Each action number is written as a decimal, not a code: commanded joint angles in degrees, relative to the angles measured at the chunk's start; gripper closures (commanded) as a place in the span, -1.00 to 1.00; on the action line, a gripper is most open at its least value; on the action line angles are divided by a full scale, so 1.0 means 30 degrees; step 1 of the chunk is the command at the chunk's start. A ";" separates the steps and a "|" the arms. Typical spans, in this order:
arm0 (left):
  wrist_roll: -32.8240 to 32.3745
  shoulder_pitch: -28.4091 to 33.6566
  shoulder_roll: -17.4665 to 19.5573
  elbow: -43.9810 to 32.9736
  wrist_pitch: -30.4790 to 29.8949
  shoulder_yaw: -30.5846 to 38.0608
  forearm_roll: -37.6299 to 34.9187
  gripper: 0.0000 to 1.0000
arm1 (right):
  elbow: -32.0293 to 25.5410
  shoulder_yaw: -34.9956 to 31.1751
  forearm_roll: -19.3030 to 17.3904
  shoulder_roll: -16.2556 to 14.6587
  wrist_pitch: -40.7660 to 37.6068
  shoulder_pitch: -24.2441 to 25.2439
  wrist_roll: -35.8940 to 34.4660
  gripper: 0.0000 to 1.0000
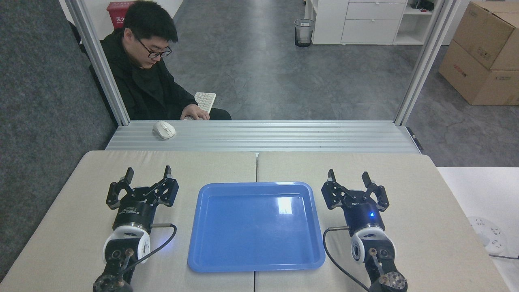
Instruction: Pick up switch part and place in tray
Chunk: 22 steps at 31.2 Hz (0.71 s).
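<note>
Near the bench's (227, 166) left edge, the left gripper (148, 173) rests with its fingers spread and nothing between them. Beyond the bench's far edge, a white mouse (164, 129) lies on a ribbed metal rail (284, 136), and a seated person (148, 81) has a hand on a keyboard (204, 100). At the bench's middle, toward the near edge, the tray (256, 265) lies bare and glossy. Just right of it, the right gripper (348, 176) also stands spread and holds nothing. The switch part is nowhere in view, so its place cannot be told. By its name I judge it small, light and stiff, likely slick plastic; a pinch across its middle body seems safest.
</note>
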 commanded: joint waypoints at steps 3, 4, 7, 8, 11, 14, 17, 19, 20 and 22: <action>0.0010 0.0003 0.0003 0.0040 -0.0025 -0.0088 0.0002 -0.99 | -0.0027 -0.0001 -0.0005 0.0000 0.0011 0.0000 0.0003 -1.00; 0.0010 0.0032 -0.0026 0.0040 -0.0025 -0.0088 0.0002 -0.99 | 0.0002 -0.0001 -0.0005 0.0000 0.0011 0.0000 0.0003 -1.00; 0.0010 0.0061 -0.0026 0.0040 -0.0055 -0.0088 -0.0027 -0.99 | 0.0002 -0.0001 -0.0005 0.0000 0.0011 0.0000 0.0003 -1.00; 0.0010 0.0061 -0.0026 0.0040 -0.0055 -0.0088 -0.0027 -0.99 | 0.0002 -0.0001 -0.0005 0.0000 0.0011 0.0000 0.0003 -1.00; -0.0019 0.0032 -0.0026 0.0040 -0.0055 -0.0088 -0.0027 -0.99 | 0.0002 -0.0001 -0.0005 0.0000 0.0011 0.0000 0.0003 -1.00; 0.0010 0.0032 -0.0026 0.0040 -0.0055 -0.0088 0.0002 -0.99 | -0.0027 -0.0001 -0.0005 0.0000 0.0011 0.0000 0.0003 -1.00; -0.0019 0.0061 -0.0026 0.0040 -0.0055 -0.0088 -0.0027 -0.99 | -0.0027 -0.0001 -0.0005 0.0000 0.0011 0.0000 0.0003 -1.00; 0.0010 0.0032 -0.0026 0.0040 -0.0055 -0.0088 -0.0027 -0.99 | 0.0002 -0.0001 -0.0005 0.0000 0.0011 0.0000 0.0003 -1.00; -0.0019 0.0032 -0.0026 0.0040 -0.0026 -0.0088 -0.0027 -0.99 | 0.0002 -0.0001 -0.0005 0.0000 0.0011 0.0000 0.0003 -1.00; 0.0010 0.0032 -0.0026 0.0040 -0.0055 -0.0088 -0.0027 -0.99 | -0.0027 -0.0001 -0.0005 -0.0029 0.0011 0.0000 0.0003 -1.00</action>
